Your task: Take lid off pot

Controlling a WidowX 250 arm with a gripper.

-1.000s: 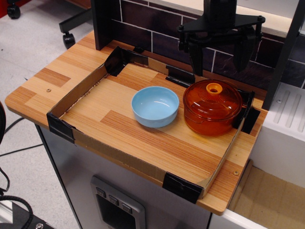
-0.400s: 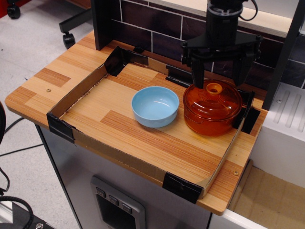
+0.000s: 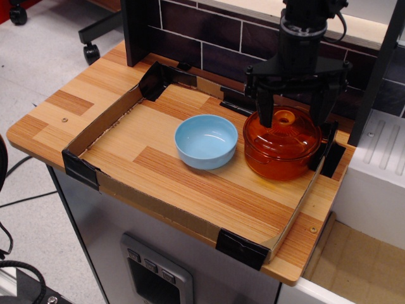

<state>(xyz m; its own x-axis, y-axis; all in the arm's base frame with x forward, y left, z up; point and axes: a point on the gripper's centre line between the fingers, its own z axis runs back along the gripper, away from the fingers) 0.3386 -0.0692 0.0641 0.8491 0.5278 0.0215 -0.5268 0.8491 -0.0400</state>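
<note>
You've got the light blue bowl (image 3: 206,141) mid-tray, and just right of it the amber pot (image 3: 281,158) with its lid (image 3: 283,132) on. Your gripper (image 3: 292,120) hangs over the lid, jaws spread wide either side of the ring knob (image 3: 285,117), gripping nothing.

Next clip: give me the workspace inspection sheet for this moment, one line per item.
Surface: wooden tabletop with a low cardboard border taped at the corners in black.
Job's things: domed amber glass lid seated on the deep amber glass pot.
Clutter: opaque light blue bowl, empty, left of the pot.
Grippers: black claw open, fingers straddling the lid's ring knob; contact cannot be told.
Cables: black cable on the floor at left.
Surroundings: dark tiled back wall, wheeled chair base, white unit at right.
</note>
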